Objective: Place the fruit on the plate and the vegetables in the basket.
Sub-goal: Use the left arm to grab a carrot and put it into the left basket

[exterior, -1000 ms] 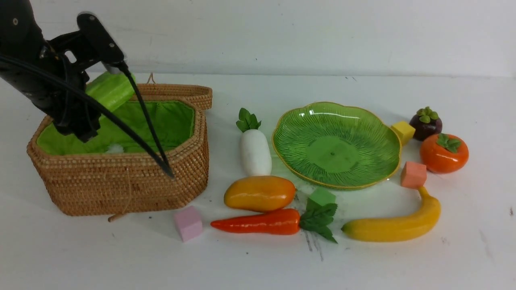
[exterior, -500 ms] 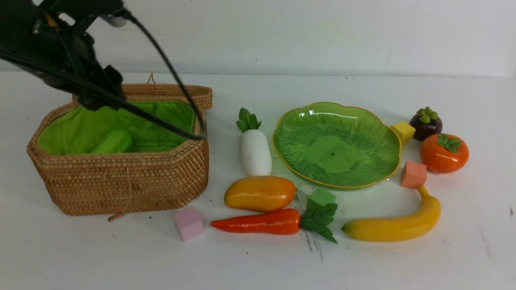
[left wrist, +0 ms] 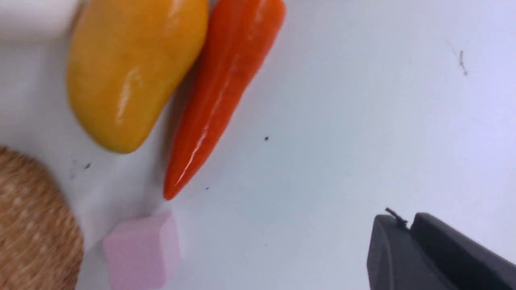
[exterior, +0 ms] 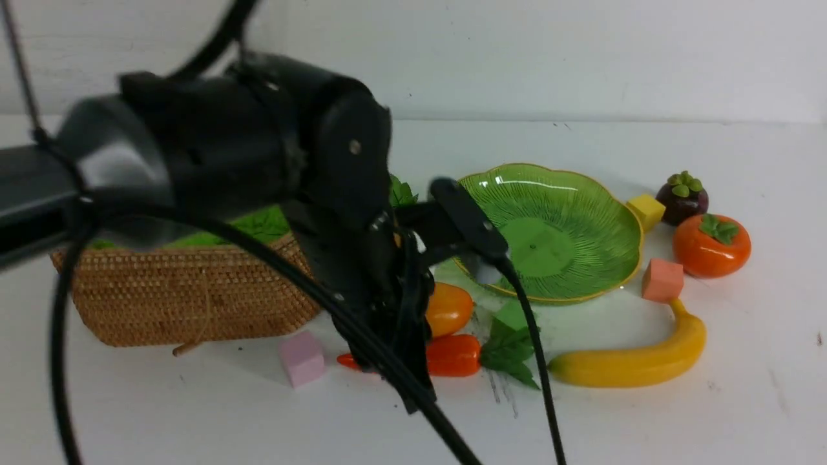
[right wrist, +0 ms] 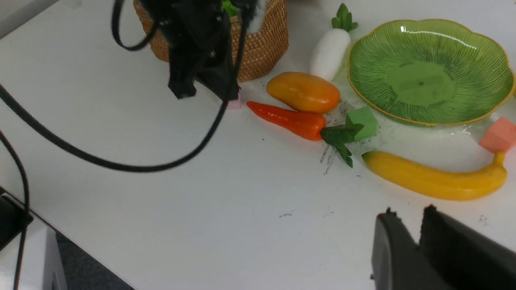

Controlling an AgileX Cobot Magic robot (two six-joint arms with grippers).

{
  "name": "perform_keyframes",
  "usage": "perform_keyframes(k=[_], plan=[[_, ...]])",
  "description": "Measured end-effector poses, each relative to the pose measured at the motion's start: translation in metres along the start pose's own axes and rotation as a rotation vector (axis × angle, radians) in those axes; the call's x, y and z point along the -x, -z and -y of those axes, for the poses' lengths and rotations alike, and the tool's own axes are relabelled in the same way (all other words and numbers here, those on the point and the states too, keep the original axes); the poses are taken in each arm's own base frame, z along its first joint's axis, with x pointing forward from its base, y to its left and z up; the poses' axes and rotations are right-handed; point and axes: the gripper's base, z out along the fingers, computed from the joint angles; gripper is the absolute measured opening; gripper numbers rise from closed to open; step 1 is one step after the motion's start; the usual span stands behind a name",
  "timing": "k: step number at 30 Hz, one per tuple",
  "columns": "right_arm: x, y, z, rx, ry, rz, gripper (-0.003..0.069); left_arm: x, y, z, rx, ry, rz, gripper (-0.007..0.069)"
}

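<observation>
Front view: the left arm (exterior: 258, 148) looms blurred across the basket (exterior: 187, 290), hiding part of the mango (exterior: 449, 307) and carrot (exterior: 452, 354) on the surface (exterior: 646, 426). The plate (exterior: 601, 213) sits to their right. The banana (exterior: 630, 365) lies at its near side, with the persimmon (exterior: 711, 245) and mangosteen (exterior: 681, 197) to its right.

Left wrist view: the left gripper (left wrist: 407, 223), fingers pressed together on nothing, hovers near the carrot tip and a pink cube (left wrist: 141, 253).

Right wrist view: the right gripper (right wrist: 409, 219), fingers nearly together and empty, hangs near the banana. The radish (right wrist: 328, 54) lies between basket and plate.
</observation>
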Motion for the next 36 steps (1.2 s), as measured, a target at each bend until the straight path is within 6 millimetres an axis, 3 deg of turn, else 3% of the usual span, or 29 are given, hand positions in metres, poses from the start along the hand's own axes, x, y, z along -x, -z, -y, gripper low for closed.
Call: perform_keyframes(k=[1,4,7,11,36], plan=[[-0.002,0.001,0.000,0.000,0.001,-0.005,0.0115,0.002,-0.014,0.000,-0.013,-0.052,-0.025,0.0169],[-0.004,0.004,0.000,-0.003,0.004,-0.013,0.0115,0.007,-0.036,-0.003,-0.016,-0.133,-0.032,0.0308],[-0.006,0.005,0.000,-0.006,0.006,-0.017,0.0118,0.011,-0.055,-0.009,0.011,-0.195,-0.023,0.0398],[-0.007,0.005,0.000,-0.013,0.009,-0.036,0.0118,0.014,-0.075,-0.017,0.067,-0.263,-0.022,0.0459],[-0.008,0.005,0.001,-0.024,0.013,-0.046,0.0128,0.014,-0.122,-0.035,0.200,-0.430,-0.085,0.0460]])
